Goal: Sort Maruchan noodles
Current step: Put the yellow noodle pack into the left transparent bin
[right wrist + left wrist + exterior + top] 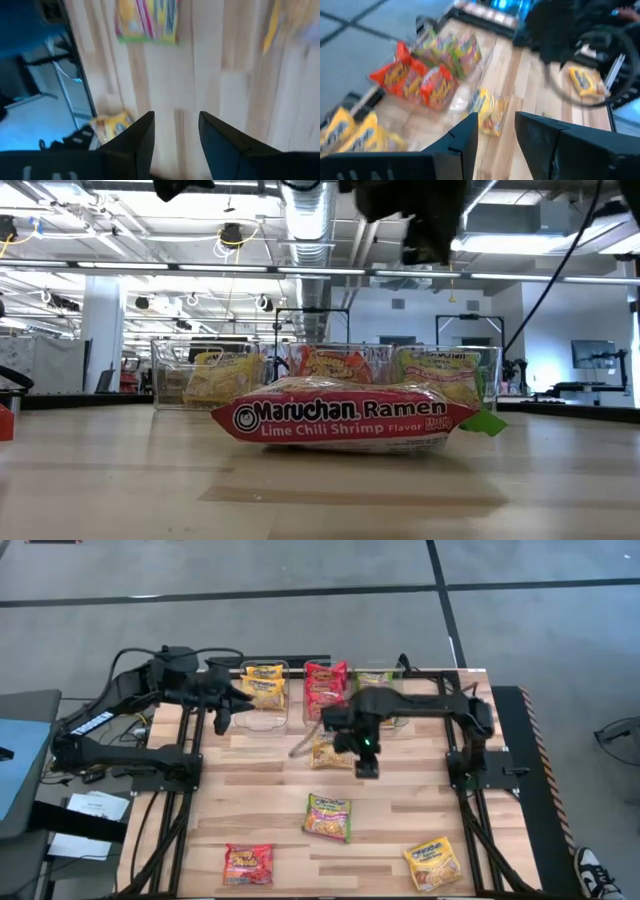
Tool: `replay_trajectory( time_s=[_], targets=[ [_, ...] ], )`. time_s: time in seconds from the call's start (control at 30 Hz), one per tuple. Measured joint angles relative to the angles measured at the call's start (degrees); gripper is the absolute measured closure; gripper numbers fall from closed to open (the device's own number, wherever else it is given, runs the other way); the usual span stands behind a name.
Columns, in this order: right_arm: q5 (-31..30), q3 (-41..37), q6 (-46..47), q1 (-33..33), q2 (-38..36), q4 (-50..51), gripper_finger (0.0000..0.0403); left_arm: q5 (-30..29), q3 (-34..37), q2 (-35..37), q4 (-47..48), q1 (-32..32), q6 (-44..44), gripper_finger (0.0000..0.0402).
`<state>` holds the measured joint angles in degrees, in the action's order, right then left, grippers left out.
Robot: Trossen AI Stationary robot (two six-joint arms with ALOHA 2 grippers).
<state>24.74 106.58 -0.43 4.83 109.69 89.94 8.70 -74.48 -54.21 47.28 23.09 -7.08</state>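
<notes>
1. Wooden table [260, 810] is seen to carry four loose packets and three clear bins [322, 690] set in a row along its far edge.
2. Four loose packets are counted: a yellow one [332, 753] just beside the right gripper [367, 766], a green one [328, 816] nearer the front below that gripper, a red one [248, 863] at the front left, and a second yellow one [433, 863] at the front right.
3. Binned packets are sorted by colour: yellow in the left bin [265, 686], red in the middle bin [326, 688], green in the right bin [377, 681]. Exact counts inside the bins cannot be told.
4. The right gripper is held above bare wood between the bins and the green packet. Its fingers [140, 135] are seen parted a little in the right wrist view, with nothing between them.
5. The left gripper [222, 718] is held high at the left side of the yellow bin. Its fingers [467, 135] are likewise parted a little and nothing is held.
</notes>
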Motion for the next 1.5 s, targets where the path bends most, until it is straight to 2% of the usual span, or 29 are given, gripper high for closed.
replay_trajectory(
  time_s=[0.13,0.43,0.6,0.73,0.9,1.03,1.17,1.5],
  targets=[
    [-2.2,-7.5,7.6,-5.2,-5.5,0.0,0.0227,0.5,0.0,0.3,2.7,0.0,1.2,0.0286],
    [-2.2,-25.1,33.7,-16.9,-18.8,-4.6,0.0227,0.5,0.0,0.3,3.4,0.0,3.7,0.0286],
    [-2.0,-30.4,47.8,-23.7,-23.8,-5.9,0.0224,0.5,0.0,0.3,3.5,0.0,5.0,0.0286],
    [-0.5,-33.9,57.4,-28.6,-26.6,-7.7,0.0205,0.6,0.0,0.3,3.5,0.0,5.4,0.0286],
    [1.6,-38.7,68.1,-34.5,-29.4,-16.9,0.0175,0.6,0.0,0.3,5.4,0.0,5.4,0.0286],
    [1.3,-41.7,76.7,-39.0,-29.8,-26.6,0.0168,0.6,0.0,0.3,7.0,0.0,5.4,0.0286],
    [0.6,-42.1,81.3,-43.1,-26.4,-30.5,0.0168,0.6,0.0,0.2,7.3,0.0,5.4,0.0286],
    [0.9,-42.1,84.6,-48.1,-15.3,-42.1,0.0168,0.5,0.0,0.2,7.3,0.0,5.1,0.0286]
  ],
)
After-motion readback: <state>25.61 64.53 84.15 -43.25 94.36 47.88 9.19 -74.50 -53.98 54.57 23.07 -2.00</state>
